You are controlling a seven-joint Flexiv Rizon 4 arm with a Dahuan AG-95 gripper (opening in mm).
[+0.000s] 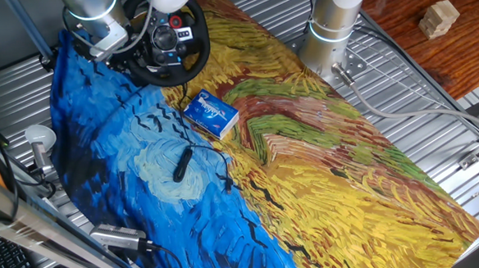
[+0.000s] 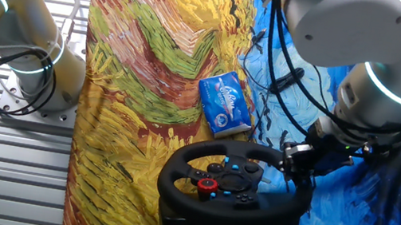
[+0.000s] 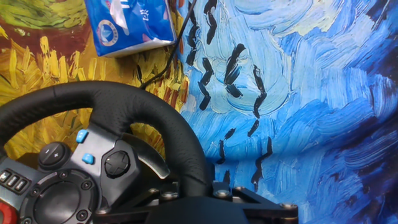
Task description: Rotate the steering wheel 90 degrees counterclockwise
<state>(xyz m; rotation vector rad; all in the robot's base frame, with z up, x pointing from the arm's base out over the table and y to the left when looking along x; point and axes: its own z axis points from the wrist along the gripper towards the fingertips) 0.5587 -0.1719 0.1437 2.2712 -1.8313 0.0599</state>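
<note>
- Nearest the lens in the hand view is a dark metal bracket of the hand along the bottom edge, and right above it the black rim of the steering wheel (image 3: 155, 118), which fills the lower left of that frame.
- The wheel's hub shows there with small blue buttons, a round directional pad and a silver-grey spoke.
- In one fixed view the steering wheel (image 1: 169, 39) stands at the top centre-left of the frame, at the edge of the painted cloth (image 1: 307, 171) that covers the tabletop; in the other fixed view the steering wheel (image 2: 232, 178) sits at the bottom centre, a red button on its hub.
- The gripper (image 2: 297, 162) is at the right side of the rim in the other fixed view. The fingers are hidden by the rim and the hand's body, so I cannot tell how far apart they stand or whether they clamp the rim.
- A blue box (image 2: 224, 105) lies on the cloth near the wheel but apart from it; the blue box (image 3: 130, 25) appears at the top left of the hand view.
- A thin black cable (image 1: 183, 161) runs across the blue part of the cloth.
</note>
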